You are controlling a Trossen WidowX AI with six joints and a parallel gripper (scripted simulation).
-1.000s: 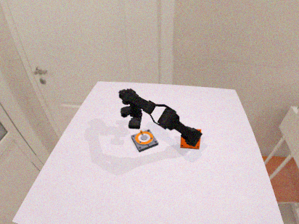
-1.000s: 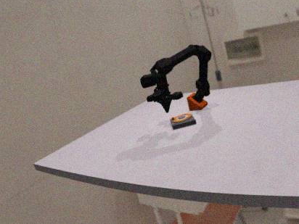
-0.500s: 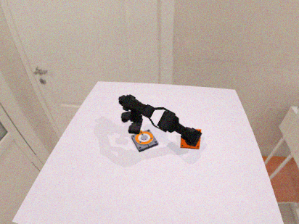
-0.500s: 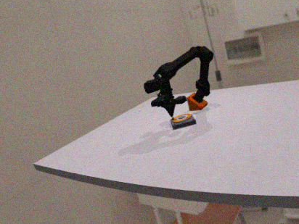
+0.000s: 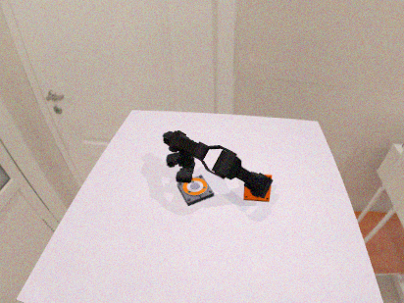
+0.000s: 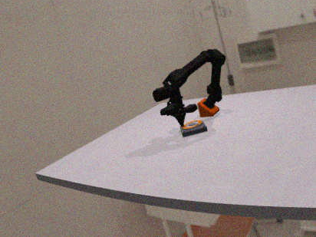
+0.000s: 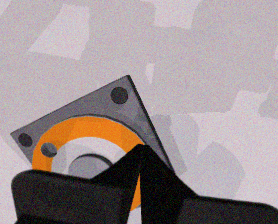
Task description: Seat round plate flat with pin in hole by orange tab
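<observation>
The fingers are pressed together, gripping nothing, their tips over the orange plate's [image 7: 90, 131] rim. The plate lies on the grey base [image 7: 131, 107] on the desk [image 5: 147, 244].

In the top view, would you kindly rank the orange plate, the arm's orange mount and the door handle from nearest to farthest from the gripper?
1. Orange plate: on its grey base, directly beside the shut gripper.
2. Arm's orange mount: further right on the table.
3. Door handle: far left, off the table.
</observation>
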